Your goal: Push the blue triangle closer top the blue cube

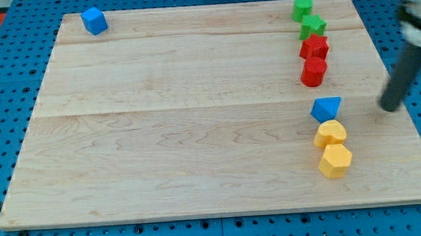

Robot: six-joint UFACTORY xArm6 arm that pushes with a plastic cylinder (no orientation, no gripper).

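On the wooden tabletop (197,133), the blue triangle (326,109) sits at the view's right with its apex toward 6 o'clock, long axis 9-to-3, just at 9 o'clock of my tip (390,108), a bare rod end effector gripping nothing, blue cube (94,20) far at 10 o'clock.

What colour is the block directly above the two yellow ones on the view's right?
Blue: the blue triangle, seen plainly in the camera view, touching the upper yellow block.
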